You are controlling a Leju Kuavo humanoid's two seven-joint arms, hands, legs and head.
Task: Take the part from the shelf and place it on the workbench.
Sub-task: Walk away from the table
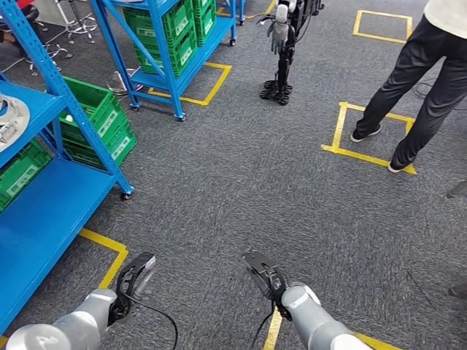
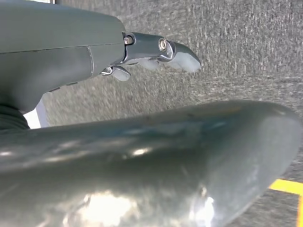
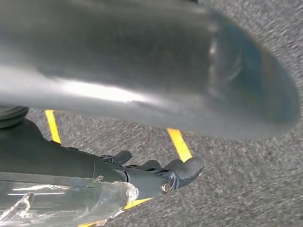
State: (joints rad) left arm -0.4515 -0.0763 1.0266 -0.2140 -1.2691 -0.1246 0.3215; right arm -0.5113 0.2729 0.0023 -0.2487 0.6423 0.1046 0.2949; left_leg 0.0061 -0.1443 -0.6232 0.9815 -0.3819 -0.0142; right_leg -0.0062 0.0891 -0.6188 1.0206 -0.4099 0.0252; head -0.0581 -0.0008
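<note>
In the head view, the left hand (image 1: 138, 273) and the right hand (image 1: 263, 273) both reach forward over the grey carpet (image 1: 248, 182), low in the picture, and each holds nothing; the fingers look stretched out and apart from the thumb. At the left stands a blue shelf (image 1: 49, 197) with green crates (image 1: 96, 120) on its levels, and a silver metal part (image 1: 11, 120) lies on its upper level at the picture's edge, well apart from both hands. A second blue shelf (image 1: 165, 44) with crates stands further back. Yellow tape (image 1: 113, 255) marks squares on the floor. A person (image 1: 418, 80) in dark trousers stands at the right, and another robot (image 1: 284, 51) stands in the back. In the left wrist view, the left hand's fingers (image 2: 178, 54) are straight above the carpet, with the thumb (image 2: 178, 156) apart from them. In the right wrist view, the right hand's fingers (image 3: 182, 172) are slightly bent and the thumb (image 3: 161, 71) is apart, nothing between them.
</note>
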